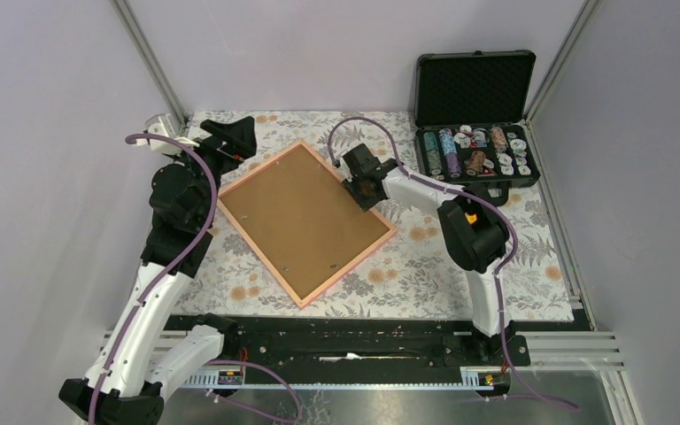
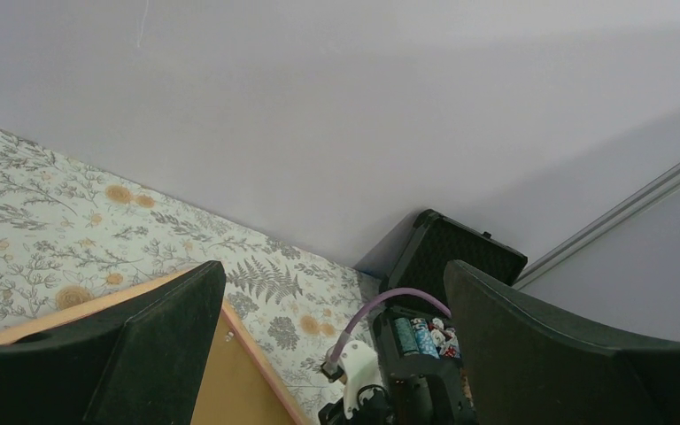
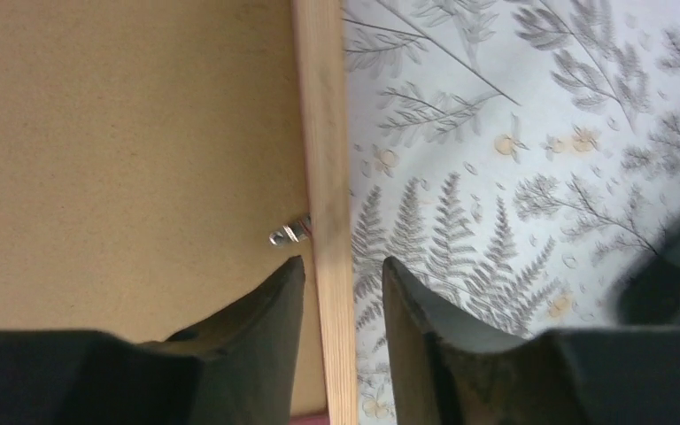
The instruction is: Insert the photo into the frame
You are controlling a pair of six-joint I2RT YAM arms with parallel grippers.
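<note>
Seemingly tab-work: right end effector (image 3: 343,270), jaws apart, straddles the frame (image 3: 323,133) beside a metal tab (image 3: 290,232) (next, nudge it); left end effector (image 2: 332,270) gapes

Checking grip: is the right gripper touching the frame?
Cannot tell. Right wrist view: right gripper straddles the frame; cloth shows beside one jaw, the other looks flush.
</note>
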